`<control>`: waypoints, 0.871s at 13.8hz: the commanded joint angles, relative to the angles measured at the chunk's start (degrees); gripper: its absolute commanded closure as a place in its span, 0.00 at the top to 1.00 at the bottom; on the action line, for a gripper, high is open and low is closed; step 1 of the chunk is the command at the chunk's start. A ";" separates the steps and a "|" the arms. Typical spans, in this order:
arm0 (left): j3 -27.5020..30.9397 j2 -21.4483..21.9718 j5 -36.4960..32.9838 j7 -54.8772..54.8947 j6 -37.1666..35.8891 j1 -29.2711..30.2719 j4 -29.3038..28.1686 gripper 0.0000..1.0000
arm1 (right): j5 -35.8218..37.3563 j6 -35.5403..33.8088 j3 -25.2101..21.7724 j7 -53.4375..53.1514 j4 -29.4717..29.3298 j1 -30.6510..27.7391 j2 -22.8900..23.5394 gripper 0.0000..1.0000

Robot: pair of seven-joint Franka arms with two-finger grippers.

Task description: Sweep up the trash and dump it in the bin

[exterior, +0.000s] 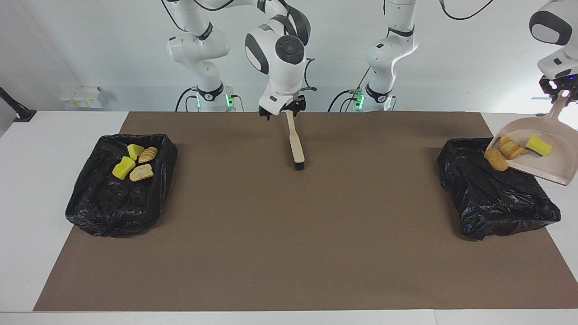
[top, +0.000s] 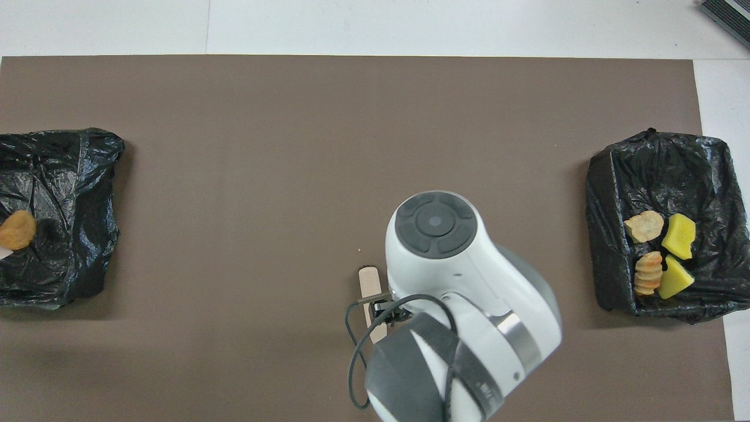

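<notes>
My left gripper (exterior: 558, 88) is shut on the handle of the beige dustpan (exterior: 548, 162), held tilted in the air over the black bin bag (exterior: 496, 198) at the left arm's end of the table. Three pieces of trash lie in the pan. A tan lump (exterior: 496, 159) sits at its lowest edge, and sliced bread (exterior: 510, 146) and a yellow sponge (exterior: 538, 144) lie higher up. The beige brush (exterior: 295, 144) lies flat on the brown mat. My right gripper (exterior: 282, 109) hangs open high above the brush.
A second black bin bag (exterior: 122, 194) at the right arm's end holds several pieces, among them yellow sponges (top: 678, 235) and bread lumps (top: 644, 225). The brown mat (exterior: 289, 234) covers most of the white table.
</notes>
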State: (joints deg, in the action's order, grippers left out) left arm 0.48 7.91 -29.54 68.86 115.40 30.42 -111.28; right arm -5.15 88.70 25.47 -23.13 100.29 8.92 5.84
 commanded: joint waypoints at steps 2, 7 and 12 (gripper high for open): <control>0.13 -1.41 -4.72 1.19 1.49 -0.71 2.02 0.00 | 2.42 -4.93 0.37 7.29 -5.18 -5.48 0.31 1.00; -0.66 -3.78 -10.79 2.24 1.32 -5.63 5.10 0.00 | 8.92 -7.49 0.28 19.51 -9.93 -11.20 0.14 1.00; -0.66 -4.48 -19.13 11.97 5.35 -7.31 6.07 0.00 | 11.57 -6.44 -0.94 22.43 -11.08 -12.44 -0.30 1.00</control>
State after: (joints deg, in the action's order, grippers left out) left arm -0.99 4.37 -45.47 76.45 118.84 24.03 -106.82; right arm 5.22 82.74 24.74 -2.43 90.07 -2.87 5.77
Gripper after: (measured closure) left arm 0.674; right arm 0.000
